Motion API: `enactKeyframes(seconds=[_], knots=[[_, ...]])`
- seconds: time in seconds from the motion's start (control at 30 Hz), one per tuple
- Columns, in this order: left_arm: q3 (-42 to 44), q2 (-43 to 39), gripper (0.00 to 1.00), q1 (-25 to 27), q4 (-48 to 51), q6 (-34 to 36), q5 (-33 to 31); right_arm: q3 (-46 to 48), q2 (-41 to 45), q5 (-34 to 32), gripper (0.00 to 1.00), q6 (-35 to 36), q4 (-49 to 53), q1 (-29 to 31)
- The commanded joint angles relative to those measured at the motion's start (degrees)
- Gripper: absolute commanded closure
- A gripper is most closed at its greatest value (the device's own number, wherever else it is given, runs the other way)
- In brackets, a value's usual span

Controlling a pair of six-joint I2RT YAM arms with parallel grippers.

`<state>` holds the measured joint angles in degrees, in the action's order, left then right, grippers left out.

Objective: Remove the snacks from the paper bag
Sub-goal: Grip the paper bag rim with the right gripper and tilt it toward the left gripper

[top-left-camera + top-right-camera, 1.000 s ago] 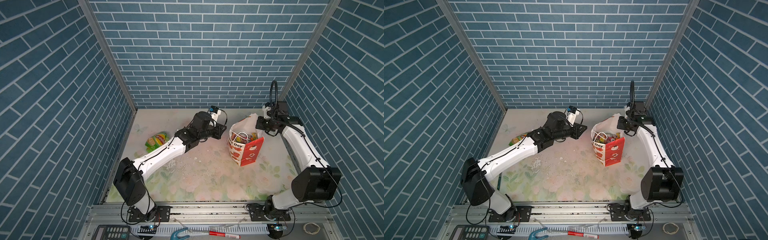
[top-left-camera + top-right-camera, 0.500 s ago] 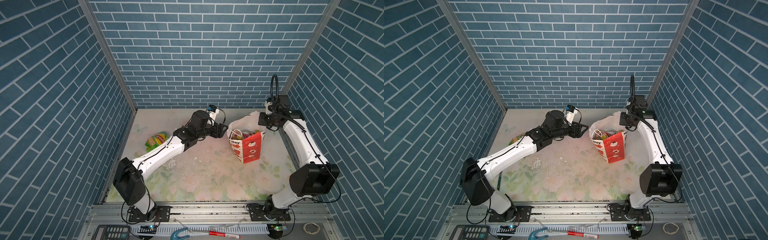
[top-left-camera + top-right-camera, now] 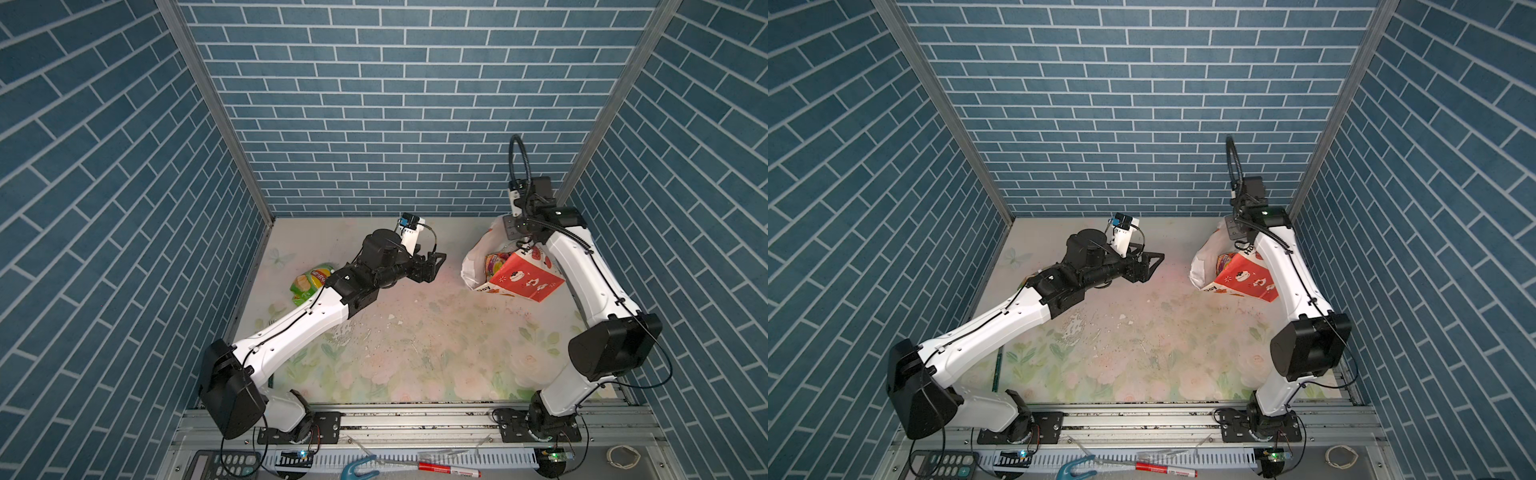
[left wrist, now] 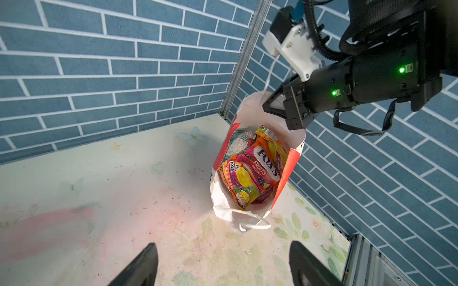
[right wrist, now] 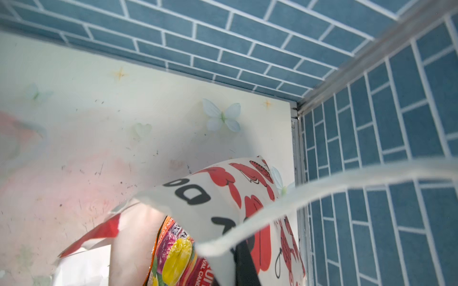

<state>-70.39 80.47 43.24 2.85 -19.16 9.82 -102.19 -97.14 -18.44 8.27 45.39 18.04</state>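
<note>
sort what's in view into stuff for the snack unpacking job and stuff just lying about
Job:
- paper bag
- FOX'S candy packets inside it
- green chip bag, already out

Lying about:
- red marker
- blue hook tool
- calculator

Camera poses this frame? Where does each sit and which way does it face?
Top views: high over the front rail, looking down at the table; left arm, right arm whole.
Left wrist: behind the open left gripper, facing into the paper bag at the snacks; right gripper grips its rim.
Right wrist: over the bag's rim, facing the corner behind; one finger shows.
Shared: all show the bag.
</note>
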Motion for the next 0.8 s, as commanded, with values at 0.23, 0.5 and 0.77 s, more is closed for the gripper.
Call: enactKeyframes(seconds=[0.23, 0.5, 0.77], knots=[[8.94, -2.15, 0.17, -0.35, -7.24, -3.49, -1.35, 21.00, 7.87, -6.25, 1.00, 3.14, -23.52, 12.66], [18.52, -3.23, 0.23, -0.35, -16.49, -11.42, 0.37, 36.53, 16.63, -4.05, 1.00, 1.48, -32.43, 16.85], [24.36, -0.16, 0.29, 0.06, -26.55, -16.67, 6.38, 44.16, 20.16, -3.45, 1.00, -3.27, -34.42, 18.55]])
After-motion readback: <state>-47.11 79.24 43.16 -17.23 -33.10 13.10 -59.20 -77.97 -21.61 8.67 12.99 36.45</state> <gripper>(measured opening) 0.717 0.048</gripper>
